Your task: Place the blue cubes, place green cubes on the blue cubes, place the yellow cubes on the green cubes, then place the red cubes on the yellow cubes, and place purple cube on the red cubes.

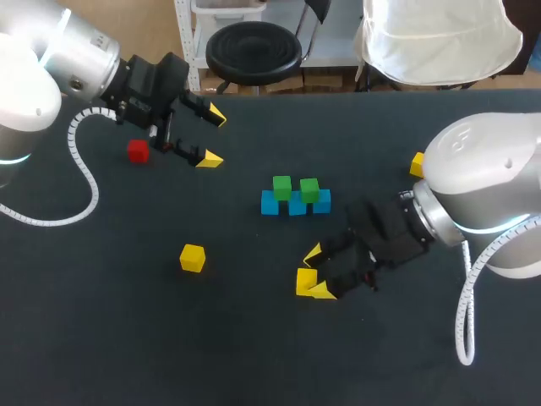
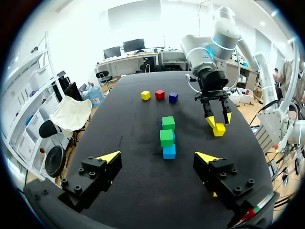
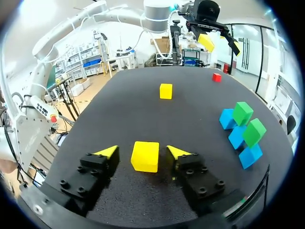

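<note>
Three blue cubes (image 1: 296, 205) lie in a row mid-table, with two green cubes (image 1: 281, 187) (image 1: 309, 189) on top of them. My right gripper (image 1: 317, 272) sits low at the table with a yellow cube (image 1: 305, 282) between its fingers. In the right wrist view a narrow gap shows on each side of that yellow cube (image 3: 145, 156), so the right gripper (image 3: 143, 151) is open. My left gripper (image 1: 211, 135) hangs open and empty at the back left, near a red cube (image 1: 138, 150). In the left wrist view a purple cube (image 2: 173, 97) lies far across the table.
Another yellow cube (image 1: 193, 258) lies alone at the front left. A third yellow cube (image 1: 417, 164) peeks out behind my right arm; in the left wrist view it (image 2: 146, 95) lines up with a second red cube (image 2: 159, 94) and the purple one.
</note>
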Available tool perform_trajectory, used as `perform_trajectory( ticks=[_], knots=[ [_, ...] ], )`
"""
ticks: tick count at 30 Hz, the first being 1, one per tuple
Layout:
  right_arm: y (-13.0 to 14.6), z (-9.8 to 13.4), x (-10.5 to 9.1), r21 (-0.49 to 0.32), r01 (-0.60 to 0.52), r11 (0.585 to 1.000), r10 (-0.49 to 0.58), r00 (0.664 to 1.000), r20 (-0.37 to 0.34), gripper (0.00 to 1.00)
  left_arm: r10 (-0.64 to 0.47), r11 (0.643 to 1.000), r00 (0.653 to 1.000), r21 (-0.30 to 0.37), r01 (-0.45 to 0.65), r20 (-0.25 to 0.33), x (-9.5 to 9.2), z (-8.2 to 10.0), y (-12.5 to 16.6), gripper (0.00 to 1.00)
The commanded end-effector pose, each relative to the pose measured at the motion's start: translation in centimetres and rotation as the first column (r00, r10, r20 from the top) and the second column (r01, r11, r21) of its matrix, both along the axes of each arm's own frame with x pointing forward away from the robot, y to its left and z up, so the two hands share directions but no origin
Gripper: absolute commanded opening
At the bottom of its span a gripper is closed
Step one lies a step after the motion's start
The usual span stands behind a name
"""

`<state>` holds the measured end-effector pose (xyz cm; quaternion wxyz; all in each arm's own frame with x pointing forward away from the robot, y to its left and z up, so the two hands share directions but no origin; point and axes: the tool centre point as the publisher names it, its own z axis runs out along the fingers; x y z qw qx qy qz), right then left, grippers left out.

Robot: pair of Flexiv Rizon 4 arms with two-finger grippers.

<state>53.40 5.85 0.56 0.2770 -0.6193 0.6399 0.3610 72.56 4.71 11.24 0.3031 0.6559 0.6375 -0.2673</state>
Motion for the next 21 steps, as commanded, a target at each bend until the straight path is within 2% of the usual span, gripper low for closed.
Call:
perform_trajectory(
  ticks=[1,10,20,21],
  knots=[
    [0.16,0.27,-0.18,-0.019,0.018,1.0,-0.017,1.0,0.015,1.0,-0.001,1.0,1.0,0.001,0.001,-0.002,0.09,0.0,-0.01,1.0],
    [-0.07,0.17,-0.26,-0.022,0.081,0.996,-0.08,0.996,0.037,1.0,-0.001,1.0,1.0,0.001,0.001,-0.002,0.09,0.0,-0.01,1.0],
    [0.06,-0.32,-0.12,-0.013,0.089,0.996,-0.089,0.995,0.038,1.0,-0.001,1.0,1.0,0.001,0.001,-0.002,0.09,0.0,-0.01,1.0],
    [0.07,-0.37,-0.09,-0.012,0.088,0.996,-0.088,0.995,0.038,0.97,-0.001,1.0,1.0,0.001,0.001,-0.002,0.09,0.0,-0.01,1.0]
  ],
)
